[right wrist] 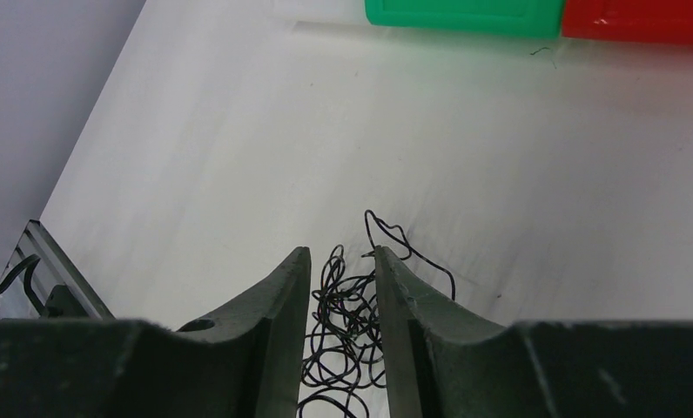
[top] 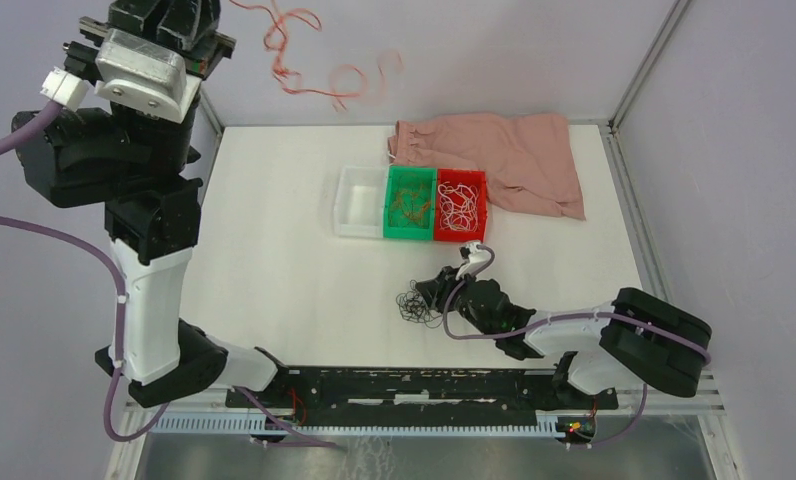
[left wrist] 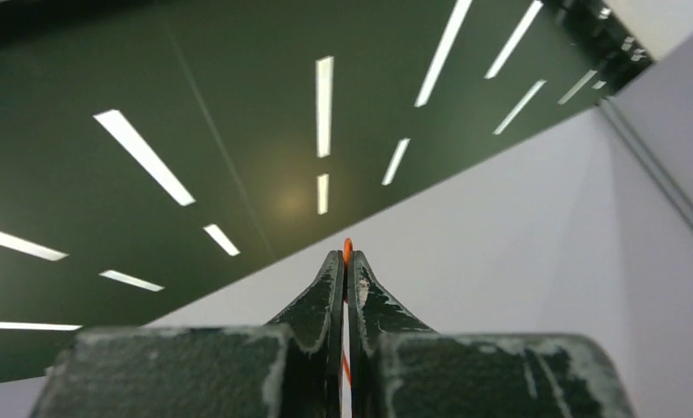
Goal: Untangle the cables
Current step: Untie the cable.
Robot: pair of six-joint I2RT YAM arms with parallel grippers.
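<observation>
My left gripper (top: pixel 189 15) is raised high at the top left. In the left wrist view its jaws (left wrist: pixel 346 259) are shut on an orange-brown cable (left wrist: pixel 347 246). That cable (top: pixel 314 60) trails in curly loops to the right, in the air in front of the back wall. My right gripper (top: pixel 426 295) is low on the table at a small black cable tangle (top: pixel 412 305). In the right wrist view it (right wrist: pixel 341 254) is open, and the black tangle (right wrist: pixel 352 322) lies between its fingers on the table.
Three joined bins stand mid-table: a white one (top: pixel 359 200), a green one (top: pixel 392 205) with orange-brown cables and a red one (top: pixel 480 205) with white cables. A pink cloth (top: pixel 514 155) lies behind them. The green (right wrist: pixel 465 13) and red (right wrist: pixel 639 22) bins show ahead of the right gripper.
</observation>
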